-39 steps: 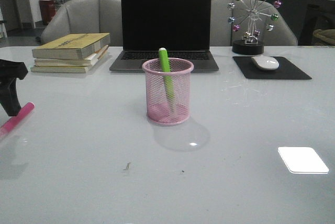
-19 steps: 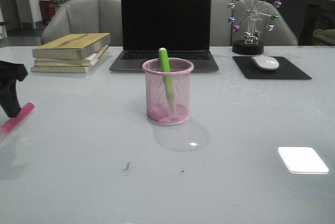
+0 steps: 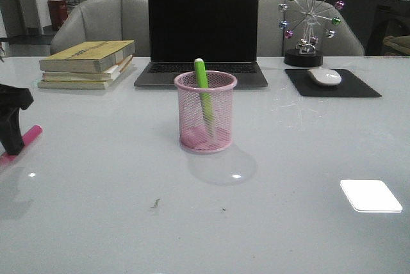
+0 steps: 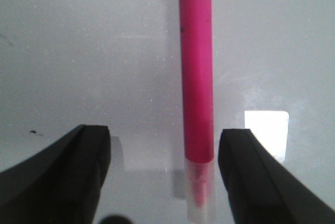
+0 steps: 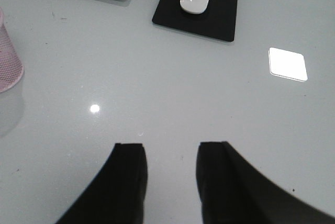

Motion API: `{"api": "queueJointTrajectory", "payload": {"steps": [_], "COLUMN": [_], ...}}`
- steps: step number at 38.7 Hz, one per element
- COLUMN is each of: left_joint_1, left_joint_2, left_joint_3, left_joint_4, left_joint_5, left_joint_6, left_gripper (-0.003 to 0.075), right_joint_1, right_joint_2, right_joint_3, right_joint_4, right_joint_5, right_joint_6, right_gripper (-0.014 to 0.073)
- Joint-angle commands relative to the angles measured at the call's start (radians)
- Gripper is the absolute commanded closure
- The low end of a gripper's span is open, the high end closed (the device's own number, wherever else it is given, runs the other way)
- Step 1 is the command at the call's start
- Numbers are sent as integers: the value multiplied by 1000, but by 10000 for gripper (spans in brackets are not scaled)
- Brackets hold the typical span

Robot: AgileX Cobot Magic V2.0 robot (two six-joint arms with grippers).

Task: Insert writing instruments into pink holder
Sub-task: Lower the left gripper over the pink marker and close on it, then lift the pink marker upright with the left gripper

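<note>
The pink mesh holder (image 3: 205, 112) stands mid-table with the green marker (image 3: 203, 88) upright inside it, its top above the rim. The magenta marker (image 3: 25, 139) lies flat on the table at the far left; in the left wrist view the magenta marker (image 4: 196, 77) lies between the fingers, its clear cap (image 4: 200, 192) nearest the wrist. My left gripper (image 4: 164, 145) is open low over it, touching nothing. My right gripper (image 5: 171, 153) is open over bare table with nothing in it; the holder's edge (image 5: 8, 62) shows in the right wrist view. In the front view the right gripper is out of sight.
A laptop (image 3: 202, 37) stands behind the holder. Stacked books (image 3: 86, 63) lie at back left. A mouse (image 3: 325, 76) on a black pad (image 3: 333, 85) and a small ferris-wheel ornament (image 3: 311, 21) are at back right. Grey chairs stand beyond the table.
My left gripper has come lower over the magenta marker, covering more of it at the left edge. The holder and green marker have not moved.
</note>
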Motion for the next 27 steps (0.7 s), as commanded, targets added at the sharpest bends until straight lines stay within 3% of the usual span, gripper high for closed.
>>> {"api": "queueJointTrajectory", "payload": {"steps": [1, 27], "left_joint_1": [-7, -7], "left_joint_2": [-30, -11], "left_joint_3": [-29, -27], "left_joint_4": [-17, -15], "left_joint_5": [-2, 7], "left_joint_6": [-1, -1], "left_gripper": [220, 264], "right_joint_1": [-5, -5], "right_joint_2": [-9, -9], "right_joint_3": [-29, -29], "right_joint_4": [-8, -8], "right_joint_5": [-68, -67], "right_joint_6": [-7, -7], "right_gripper": [225, 225]}}
